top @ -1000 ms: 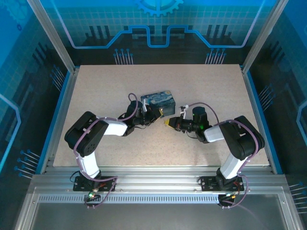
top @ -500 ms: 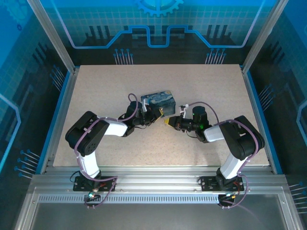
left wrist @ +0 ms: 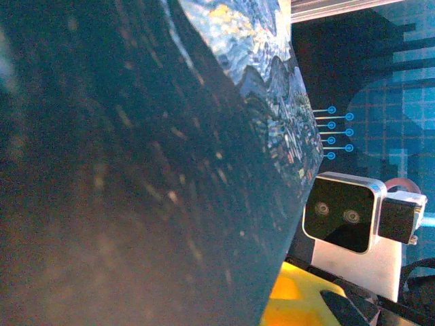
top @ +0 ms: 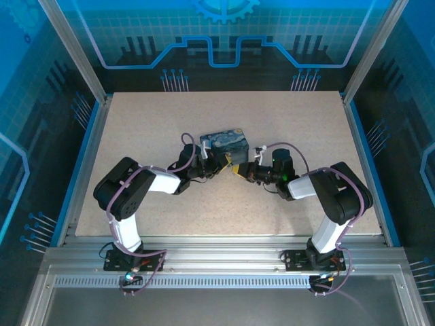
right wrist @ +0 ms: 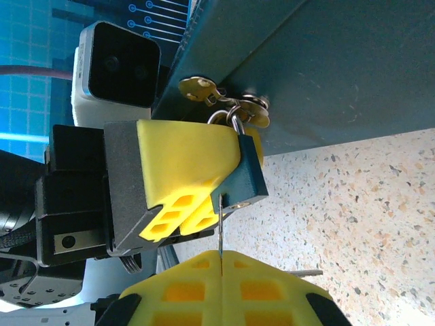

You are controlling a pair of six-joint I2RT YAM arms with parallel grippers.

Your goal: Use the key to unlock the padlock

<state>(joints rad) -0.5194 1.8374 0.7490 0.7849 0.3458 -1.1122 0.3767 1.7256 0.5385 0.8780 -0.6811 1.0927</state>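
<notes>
Right gripper [right wrist: 221, 265], clenched on one of two keys, points its thin blade straight ahead at the underside of the one padlock [right wrist: 248, 173] just beyond its fingertips. Left gripper [right wrist: 219, 178] clamps that padlock from the side, in front of the lone starry-print tin [right wrist: 326, 68] it hangs from. Insertion is in hand; whether the tip has entered the keyhole cannot be told. Next, seating it fully, then a turn.

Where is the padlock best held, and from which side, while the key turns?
Hold the padlock by its flat blue body, coming from the side, as the left hand does. It hangs from the tin, and its keyhole face must stay free for the key.
</notes>
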